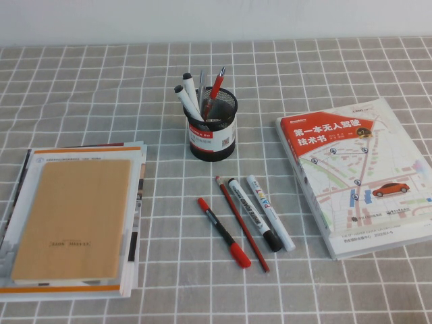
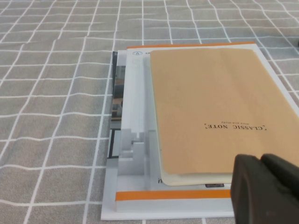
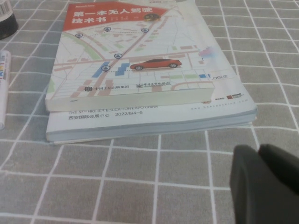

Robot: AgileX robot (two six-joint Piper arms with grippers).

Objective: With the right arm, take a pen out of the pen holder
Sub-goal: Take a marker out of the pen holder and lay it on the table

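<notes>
**Right hand closed and empty, well apart from the pen holder**

The pen holder, a black mesh cup with a red-and-white label, stands upright just above the centre of the high view. Several pens lean out of it: two white markers tilt left, a red pen tilts right, and a thin grey one stands between them. Their tops rise clear of the rim, so there is room to pinch one. I judge the red pen the easiest for an arm coming from the right. Four loose pens lie fanned on the tabletop just below the holder.

Neither hand shows in the high view. The right hand is closed tight on nothing, low over bare tabletop beside the edge of the map-covered book at the right of that view. The left hand, also closed and empty, hangs by the tan notebook at the lower left. It looks parked, since the job belongs to the other arm.
</notes>
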